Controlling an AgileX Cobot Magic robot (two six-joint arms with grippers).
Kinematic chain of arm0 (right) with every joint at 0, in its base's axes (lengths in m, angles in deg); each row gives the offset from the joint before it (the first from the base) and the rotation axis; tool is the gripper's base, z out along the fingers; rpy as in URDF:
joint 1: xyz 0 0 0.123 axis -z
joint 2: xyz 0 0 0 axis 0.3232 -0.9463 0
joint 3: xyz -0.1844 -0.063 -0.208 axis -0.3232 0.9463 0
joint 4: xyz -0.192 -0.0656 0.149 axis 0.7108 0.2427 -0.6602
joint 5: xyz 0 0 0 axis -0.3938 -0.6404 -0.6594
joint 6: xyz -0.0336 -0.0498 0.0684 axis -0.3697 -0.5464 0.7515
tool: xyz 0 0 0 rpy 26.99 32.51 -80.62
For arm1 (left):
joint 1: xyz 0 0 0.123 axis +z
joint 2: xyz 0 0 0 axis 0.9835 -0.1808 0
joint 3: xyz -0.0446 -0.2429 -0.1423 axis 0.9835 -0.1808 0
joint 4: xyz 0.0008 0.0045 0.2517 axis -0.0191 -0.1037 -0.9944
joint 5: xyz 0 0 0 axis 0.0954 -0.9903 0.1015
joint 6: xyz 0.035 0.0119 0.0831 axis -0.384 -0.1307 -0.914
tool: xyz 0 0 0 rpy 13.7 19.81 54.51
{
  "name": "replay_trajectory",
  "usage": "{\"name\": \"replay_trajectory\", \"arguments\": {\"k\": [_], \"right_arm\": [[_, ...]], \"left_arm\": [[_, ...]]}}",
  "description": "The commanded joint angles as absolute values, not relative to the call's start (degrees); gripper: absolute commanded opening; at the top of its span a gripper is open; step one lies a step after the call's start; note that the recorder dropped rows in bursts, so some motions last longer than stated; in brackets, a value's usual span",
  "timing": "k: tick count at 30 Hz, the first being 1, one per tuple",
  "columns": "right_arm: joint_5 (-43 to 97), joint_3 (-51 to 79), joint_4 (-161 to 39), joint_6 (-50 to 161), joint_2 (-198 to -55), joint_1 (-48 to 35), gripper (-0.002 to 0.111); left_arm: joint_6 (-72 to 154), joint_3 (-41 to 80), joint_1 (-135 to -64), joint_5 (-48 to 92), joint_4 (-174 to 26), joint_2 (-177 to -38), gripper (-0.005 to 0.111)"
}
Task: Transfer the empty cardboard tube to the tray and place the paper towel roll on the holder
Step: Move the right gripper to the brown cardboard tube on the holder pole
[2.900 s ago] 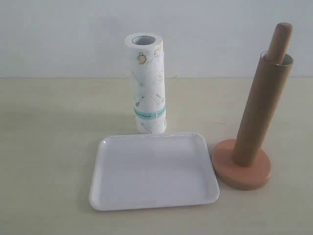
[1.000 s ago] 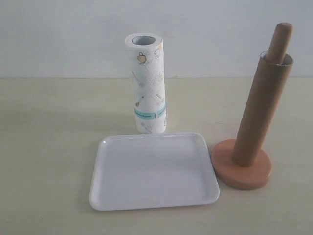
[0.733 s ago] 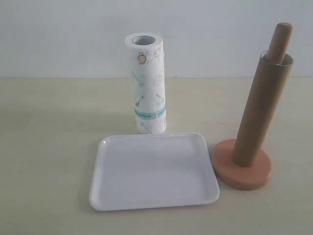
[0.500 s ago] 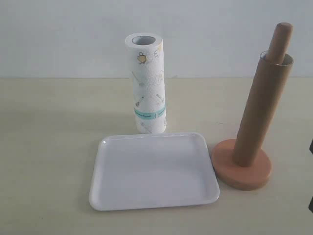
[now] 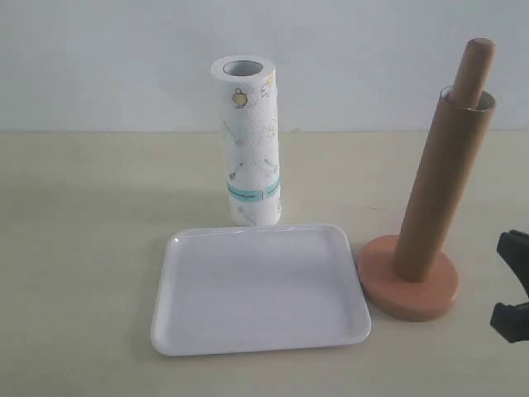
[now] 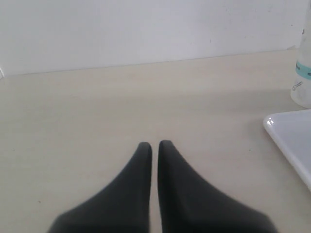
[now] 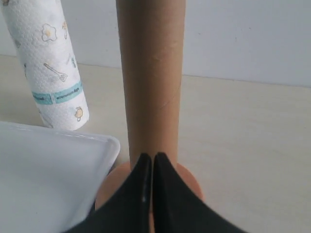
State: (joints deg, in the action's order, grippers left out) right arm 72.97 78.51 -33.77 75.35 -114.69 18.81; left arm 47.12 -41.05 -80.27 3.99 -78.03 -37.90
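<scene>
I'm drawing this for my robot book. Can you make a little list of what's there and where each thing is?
tube: brown, upright, slipped over the holder's pole
holder: right of the tray, pole tip poking out above the tube
roll: white, standing upright behind the tray
tray: white, flat, nothing on it
left gripper: shut, held up over the table
right gripper: shut, pointing at the tube, apart from it

The right gripper (image 5: 508, 283) has come into view beside the holder (image 5: 411, 294).
</scene>
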Motion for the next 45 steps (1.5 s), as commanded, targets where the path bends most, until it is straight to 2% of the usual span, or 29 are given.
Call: {"name": "replay_trajectory", "arguments": {"k": [1, 2, 3, 6, 7, 17, 27, 45], "right_arm": [[75.5, 75.8, -32.1, 77.5, -118.6, 18.9, 0.001], [75.5, 75.0, -31.2, 78.4, -119.4, 18.9, 0.006], [75.4, 74.5, -30.4, 79.7, -119.5, 18.9, 0.014], [74.4, 73.0, -30.1, 82.2, -119.9, 18.9, 0.054], [74.4, 72.7, -30.4, 82.2, -119.9, 18.9, 0.060], [74.4, 71.6, -29.6, 82.7, -120.5, 18.9, 0.061], [78.2, 62.8, -26.2, 82.2, -137.1, 18.9, 0.061], [80.8, 56.6, -21.7, 83.2, -143.3, 18.8, 0.061]], "left_arm": [[46.8, -41.2, -80.1, 4.2, -77.7, -37.7, 0.004], [46.8, -41.2, -80.1, 4.2, -77.7, -37.7, 0.004], [46.8, -41.2, -80.1, 4.2, -77.7, -37.7, 0.004], [46.8, -41.2, -80.1, 4.2, -77.7, -37.7, 0.004], [46.8, -41.2, -80.1, 4.2, -77.7, -37.7, 0.004], [46.8, -41.2, -80.1, 4.2, -77.7, -37.7, 0.004], [46.8, -41.2, -80.1, 4.2, -77.7, -37.7, 0.004], [46.8, -41.2, -80.1, 4.2, -77.7, -37.7, 0.004]]}}
